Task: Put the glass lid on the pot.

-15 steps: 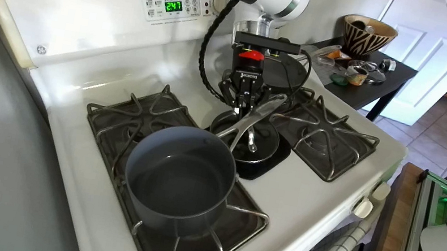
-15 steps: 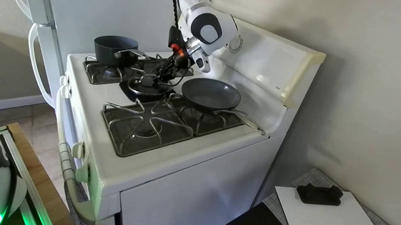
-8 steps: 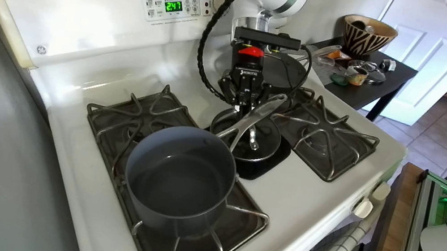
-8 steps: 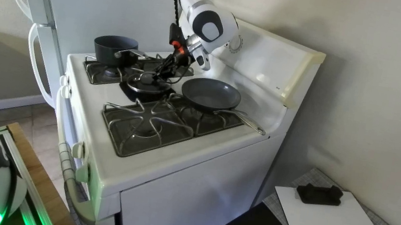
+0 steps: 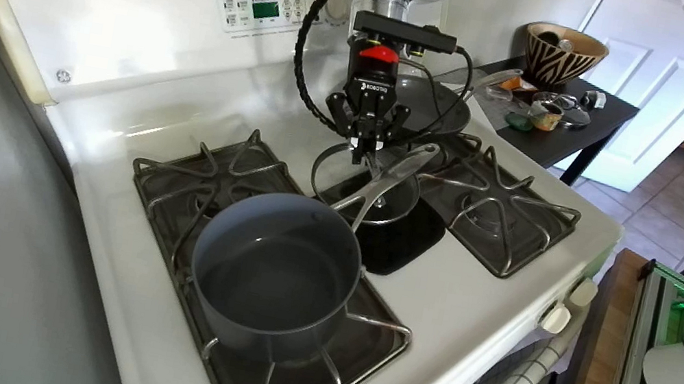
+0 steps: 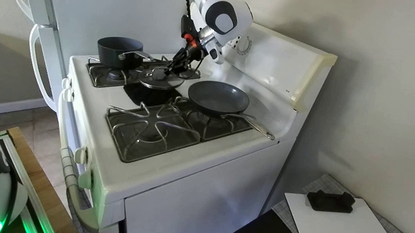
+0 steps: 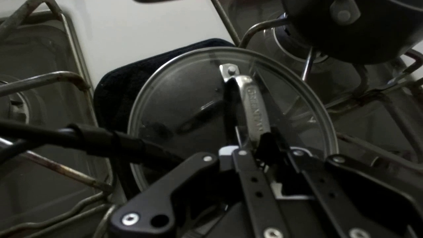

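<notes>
The round glass lid (image 5: pixel 342 175) hangs just above the stove's middle, a little tilted; it also shows in an exterior view (image 6: pixel 172 81) and in the wrist view (image 7: pixel 178 96). My gripper (image 5: pixel 365 153) is shut on its silvery handle (image 7: pixel 251 102), also seen in the wrist view (image 7: pixel 254 142). The fingertips are partly hidden there. The deep dark grey pot (image 5: pixel 273 271) stands upright and open on the near burner in an exterior view; it also shows at upper left (image 6: pixel 117 52) and in the wrist view's upper right (image 7: pixel 360 39). The lid is beside the pot, not over it.
The pot's long handle (image 5: pixel 385 182) points toward the lid and crosses in front of it in an exterior view. A dark pad (image 5: pixel 407 241) lies below the lid. A shallow frying pan (image 6: pixel 219 97) sits behind the gripper. The stove's back panel (image 5: pixel 154 28) rises behind.
My gripper has risen and moved slightly toward the back panel. The lid has lifted off the dark pad with it. The pot and frying pan have not moved.
</notes>
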You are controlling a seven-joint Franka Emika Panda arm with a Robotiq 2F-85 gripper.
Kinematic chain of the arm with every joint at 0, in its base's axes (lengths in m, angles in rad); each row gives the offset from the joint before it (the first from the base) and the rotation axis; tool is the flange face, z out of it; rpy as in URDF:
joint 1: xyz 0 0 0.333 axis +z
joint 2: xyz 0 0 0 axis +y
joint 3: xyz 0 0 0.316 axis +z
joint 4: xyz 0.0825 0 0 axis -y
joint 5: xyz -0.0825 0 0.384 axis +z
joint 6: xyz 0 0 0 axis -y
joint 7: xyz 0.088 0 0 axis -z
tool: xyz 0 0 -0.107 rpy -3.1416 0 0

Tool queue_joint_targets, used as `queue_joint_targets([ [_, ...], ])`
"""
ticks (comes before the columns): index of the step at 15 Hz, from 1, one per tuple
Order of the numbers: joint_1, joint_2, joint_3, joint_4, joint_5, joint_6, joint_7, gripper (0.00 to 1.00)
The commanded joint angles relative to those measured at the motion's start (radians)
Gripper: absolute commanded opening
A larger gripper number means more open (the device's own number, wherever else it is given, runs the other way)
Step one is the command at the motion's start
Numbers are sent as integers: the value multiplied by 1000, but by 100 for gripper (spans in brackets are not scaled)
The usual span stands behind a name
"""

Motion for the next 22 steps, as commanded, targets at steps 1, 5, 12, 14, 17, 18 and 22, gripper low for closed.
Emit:
queue_joint_targets([
  [1,-24,5,7,63,26,-36,19,2],
  [5,-41,10,11,128,58,-47,31,2],
  [12,-48,13,20,213,157,-82,54,2],
  [14,-41,5,25,228,179,-86,62,2],
  [17,-30,-6,38,246,202,-84,69,2],
  [18,-25,-10,42,250,205,-84,70,2],
  [22,7,-30,64,229,203,-78,68,2],
])
